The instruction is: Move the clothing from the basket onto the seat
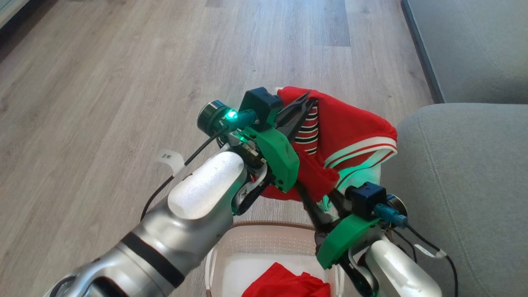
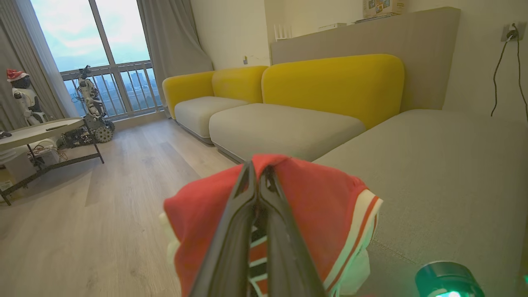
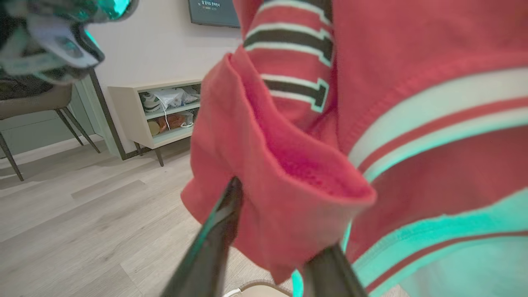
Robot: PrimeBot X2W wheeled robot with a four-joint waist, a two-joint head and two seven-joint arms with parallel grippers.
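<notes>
Pale wood-plank flooring (image 1: pixel 123 82) lies behind a bright red shiny sports garment with white stripe trim (image 1: pixel 350 123), which hangs in the air above the small cream perforated plastic basket (image 1: pixel 264 231), where another red piece (image 1: pixel 284 284) lies. The left gripper (image 1: pixel 305 101) is clamped on its top fold. The right gripper (image 3: pixel 276 222) has its fingers apart around a lower hem, though whether they pinch it cannot be told. The big grey-green sofa cushion seat (image 1: pixel 462 185) sits just to the robot's right of the cloth, nearer the right arm, but the carry likely goes down into the basket.
</notes>
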